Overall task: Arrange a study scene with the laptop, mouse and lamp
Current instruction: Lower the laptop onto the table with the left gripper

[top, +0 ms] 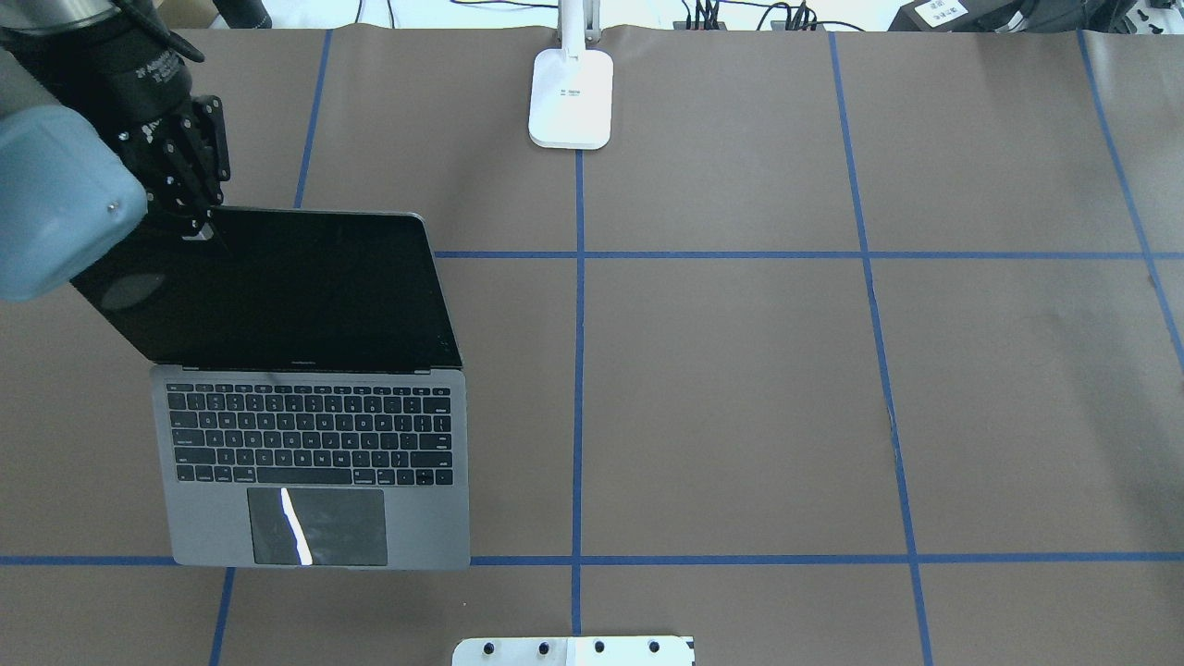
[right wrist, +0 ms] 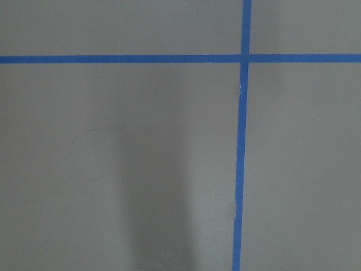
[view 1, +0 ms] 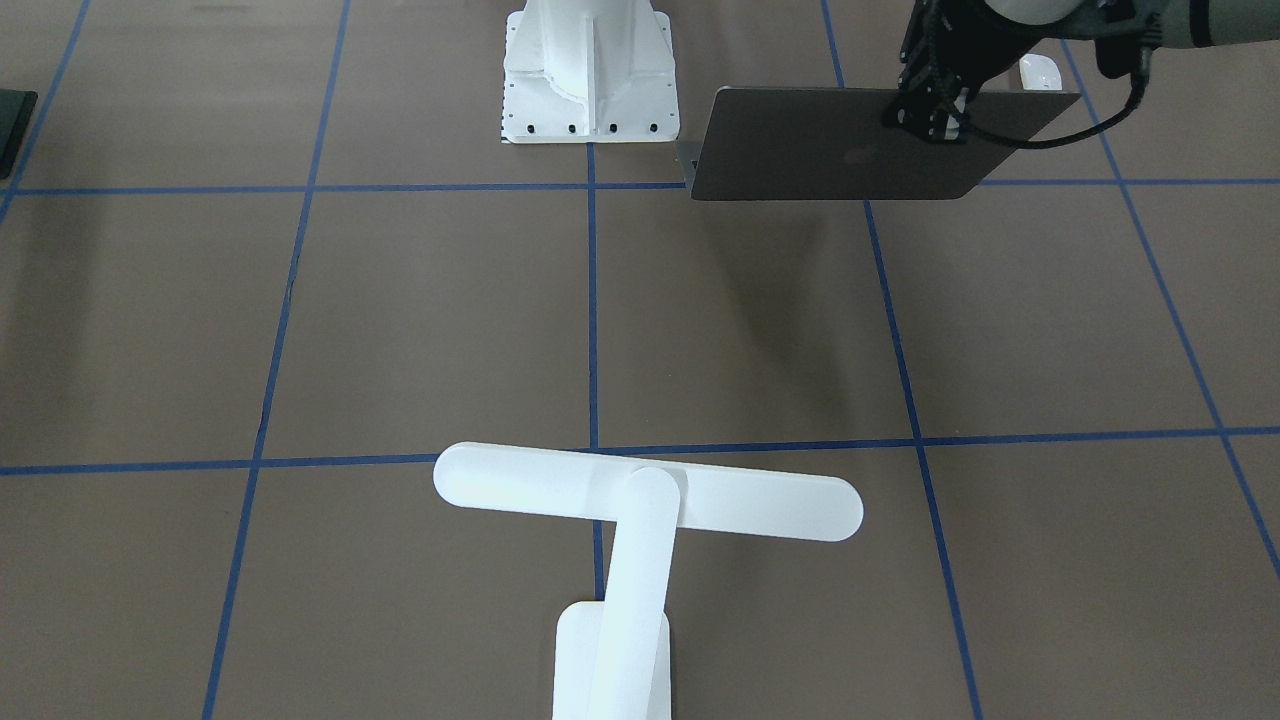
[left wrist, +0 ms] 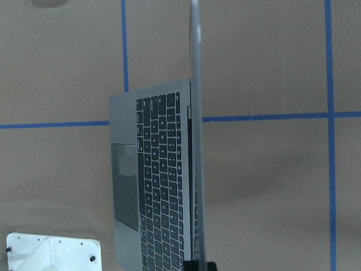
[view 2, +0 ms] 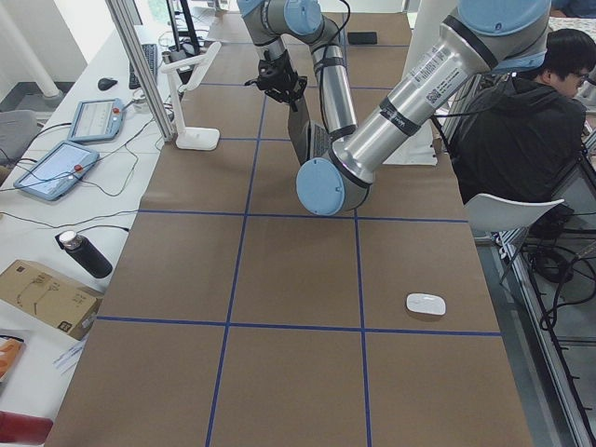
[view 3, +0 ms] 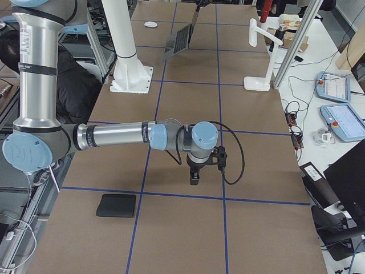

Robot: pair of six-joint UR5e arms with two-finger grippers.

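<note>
Your left gripper is clamped on the top edge of the lid of the laptop, which hangs open in the air over the left half of the table. The right gripper, over the table, is open. The mouse lies further left, and the lamp stands at the far middle edge.
</note>
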